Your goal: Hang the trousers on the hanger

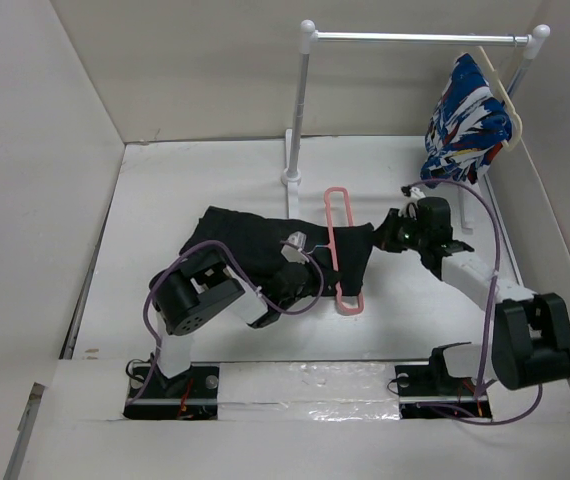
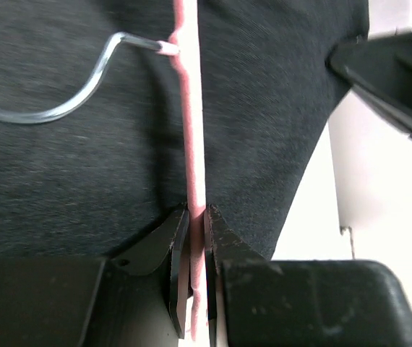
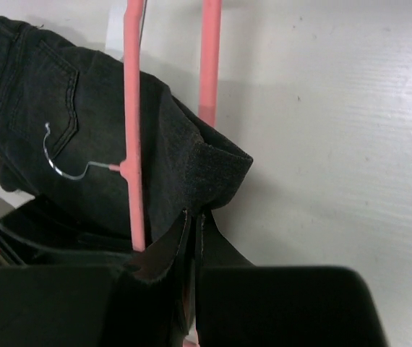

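The black trousers lie bunched on the white table, draped across the pink hanger, which lies flat with its metal hook on the cloth. My left gripper is shut on the hanger's pink bar, over the dark fabric. My right gripper is shut on the trousers' folded hem, just right of the hanger's two pink bars. The hook rests near a back pocket.
A white garment rail stands at the back, carrying a cream hanger with a blue, white and red patterned garment at the right. White walls enclose the table on the left, back and right.
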`<state>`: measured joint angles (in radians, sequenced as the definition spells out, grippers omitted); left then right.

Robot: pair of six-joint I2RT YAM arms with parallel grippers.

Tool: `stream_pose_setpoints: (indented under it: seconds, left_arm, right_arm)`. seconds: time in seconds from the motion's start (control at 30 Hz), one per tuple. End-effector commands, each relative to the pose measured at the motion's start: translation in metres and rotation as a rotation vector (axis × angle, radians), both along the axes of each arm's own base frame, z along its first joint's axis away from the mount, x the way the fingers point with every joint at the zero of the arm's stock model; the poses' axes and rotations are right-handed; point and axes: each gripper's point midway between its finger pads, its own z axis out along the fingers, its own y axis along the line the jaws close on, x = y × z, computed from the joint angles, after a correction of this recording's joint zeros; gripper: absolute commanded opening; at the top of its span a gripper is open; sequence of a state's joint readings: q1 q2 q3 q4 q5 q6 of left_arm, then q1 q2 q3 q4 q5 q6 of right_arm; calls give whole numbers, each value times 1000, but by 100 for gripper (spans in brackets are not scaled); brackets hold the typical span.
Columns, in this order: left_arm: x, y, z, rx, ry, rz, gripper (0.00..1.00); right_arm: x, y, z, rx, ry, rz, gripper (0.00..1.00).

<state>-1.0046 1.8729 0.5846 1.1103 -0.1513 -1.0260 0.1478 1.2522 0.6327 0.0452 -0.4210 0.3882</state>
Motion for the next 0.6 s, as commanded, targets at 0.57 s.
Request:
stream_pose_setpoints:
  seconds: [0.57]
  left_arm:
    - [0, -25, -71, 250, 98, 18, 0]
  right_arm:
    - [43, 33, 135, 92, -297, 84, 0]
